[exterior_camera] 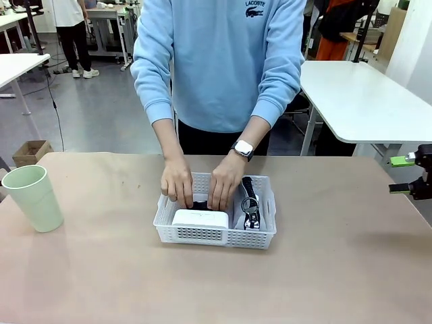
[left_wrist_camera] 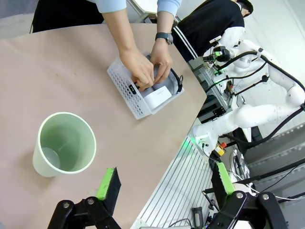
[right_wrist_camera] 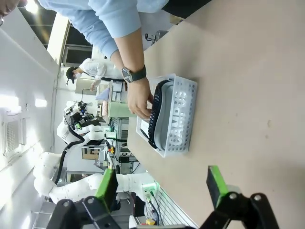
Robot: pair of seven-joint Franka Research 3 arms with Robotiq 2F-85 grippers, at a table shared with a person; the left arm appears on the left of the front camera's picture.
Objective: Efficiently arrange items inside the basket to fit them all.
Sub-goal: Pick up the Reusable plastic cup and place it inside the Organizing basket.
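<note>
At the middle of the tabletop (exterior_camera: 337,270), the white lattice basket (exterior_camera: 202,234), low-walled, long side toward the robot. Reaching down into its far half, both of the person's hands (exterior_camera: 177,182), fingertips pressed on something dark and mostly hidden beneath them; too covered to name. Inside, at the near corner toward the robot's left, the small white block (exterior_camera: 200,218), lying flat just behind the front wall. Along the side toward the robot's right, the grey zip case (right_wrist_camera: 164,119), standing on its long edge with the black trim uppermost, close against that wall. Well apart from the basket, near the tabletop's left edge, the pale green cup (exterior_camera: 34,198); stands upright, mouth up. Low in the left wrist view, the left fingers (left_wrist_camera: 106,185), spread wide with nothing between them, near the cup. At the right edge of the front view, the right fingers (exterior_camera: 401,161), likewise spread and holding nothing, well clear of the basket.
</note>
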